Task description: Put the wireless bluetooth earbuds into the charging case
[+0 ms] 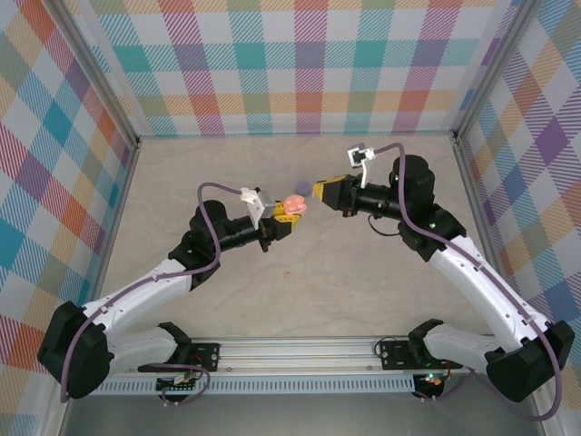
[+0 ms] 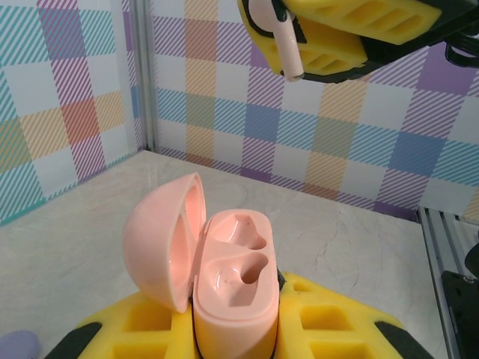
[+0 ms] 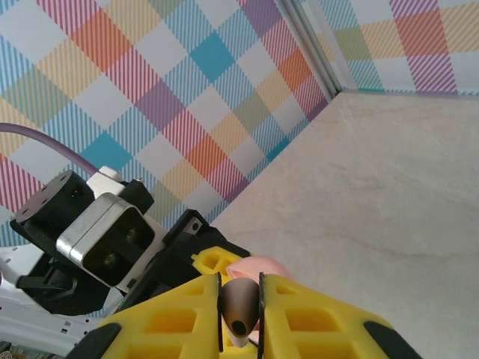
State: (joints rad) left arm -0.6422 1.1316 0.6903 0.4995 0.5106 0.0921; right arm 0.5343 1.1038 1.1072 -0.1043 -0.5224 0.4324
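Pink plastic is what I have in both claws. My left gripper (image 1: 287, 218) is closed tight on the base of the charging case (image 2: 233, 292). It holds the case upright so the lid (image 2: 166, 243) hangs open to one side and both wells (image 2: 241, 271) face up, empty and easy to reach from above.

My right gripper (image 1: 320, 192) is clamped on a pale pink earbud (image 2: 287, 46), above and beyond the case and not touching it. The stem pokes out past the fingertips, so it is free to enter a well.

A speck (image 1: 289, 271) on the table (image 1: 381, 272), nearer the bases, may be another earbud, but it is too small for me to say.

Next, I judge, I line the stem up over a well and lower it slowly; a slight tilt could catch it on the rim.
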